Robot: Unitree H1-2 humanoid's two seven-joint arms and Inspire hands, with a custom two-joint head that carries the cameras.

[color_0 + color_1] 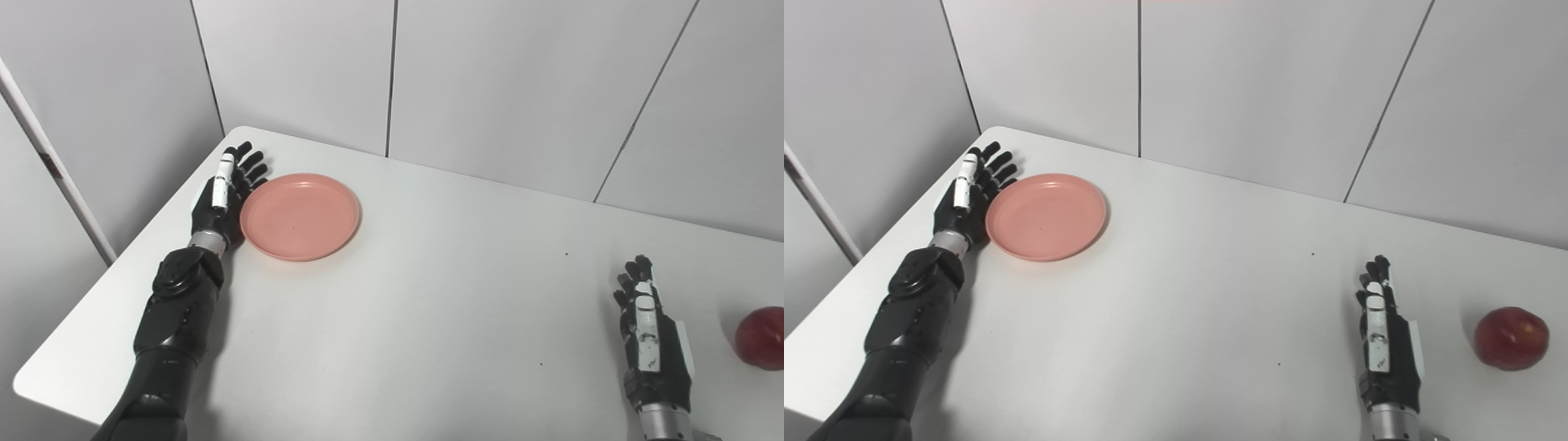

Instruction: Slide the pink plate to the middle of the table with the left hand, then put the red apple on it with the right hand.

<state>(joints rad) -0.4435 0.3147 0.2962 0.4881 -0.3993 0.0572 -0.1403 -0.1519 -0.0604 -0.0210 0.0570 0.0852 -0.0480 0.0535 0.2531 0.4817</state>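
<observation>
Pink plate sits at ten o'clock on the white counter, near its left edge, our left hand flat against its rim, fingers spread, holding nothing. Bare counter opens toward three o'clock. Right hand rests spread, empty. The right eye view shows the whole red apple; the left crops it.

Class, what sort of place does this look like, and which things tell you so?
Probably a robot test cell: a bare white table boxed in by plain grey wall panels, set only with a round pink plastic plate and a red apple.
</observation>
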